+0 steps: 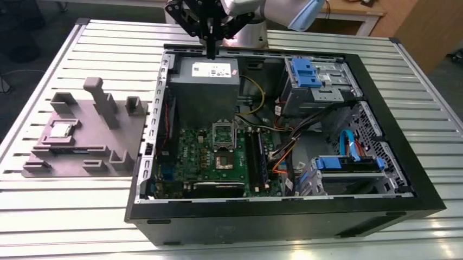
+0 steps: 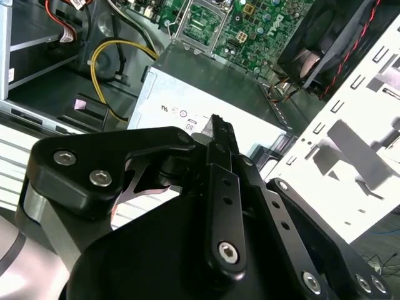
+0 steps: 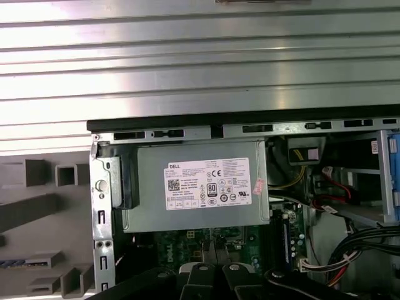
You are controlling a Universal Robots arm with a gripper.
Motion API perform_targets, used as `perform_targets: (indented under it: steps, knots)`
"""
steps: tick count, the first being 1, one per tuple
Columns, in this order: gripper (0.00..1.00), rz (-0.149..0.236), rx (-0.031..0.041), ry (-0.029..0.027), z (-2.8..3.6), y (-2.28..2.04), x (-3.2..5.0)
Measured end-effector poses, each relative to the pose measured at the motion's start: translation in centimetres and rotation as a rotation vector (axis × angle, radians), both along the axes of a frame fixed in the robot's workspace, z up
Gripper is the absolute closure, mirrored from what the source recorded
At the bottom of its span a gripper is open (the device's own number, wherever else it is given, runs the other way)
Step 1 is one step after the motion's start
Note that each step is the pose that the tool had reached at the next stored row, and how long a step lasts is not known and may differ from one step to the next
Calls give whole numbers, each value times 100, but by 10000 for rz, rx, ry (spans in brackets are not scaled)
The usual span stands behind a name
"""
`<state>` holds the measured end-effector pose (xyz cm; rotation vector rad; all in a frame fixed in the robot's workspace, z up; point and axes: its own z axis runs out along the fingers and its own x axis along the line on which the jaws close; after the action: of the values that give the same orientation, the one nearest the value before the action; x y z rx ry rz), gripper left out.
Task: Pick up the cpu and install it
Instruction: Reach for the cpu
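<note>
My gripper [image 1: 211, 53] hangs at upper centre above the grey box [image 1: 205, 81], fingers pressed together, holding nothing. The cpu [image 1: 62, 130] lies middle left on its stand [image 1: 119, 135] (well apart). A good pick, I judge, needs fingers spread, squared to its edges.

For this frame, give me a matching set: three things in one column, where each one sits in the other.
Things:
1. cpu
2. gripper
3. green board

Places:
A. over the grey box with the white label
B. on the grey fixture, outside the case
C. lying inside the open case

Pairs: 1-B, 2-A, 3-C
</note>
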<state>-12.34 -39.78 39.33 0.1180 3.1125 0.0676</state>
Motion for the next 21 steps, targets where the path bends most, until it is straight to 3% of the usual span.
perform_targets:
  steps: [21]
  knots:
    - [90, 0, 0, 0, 0, 0, -82]
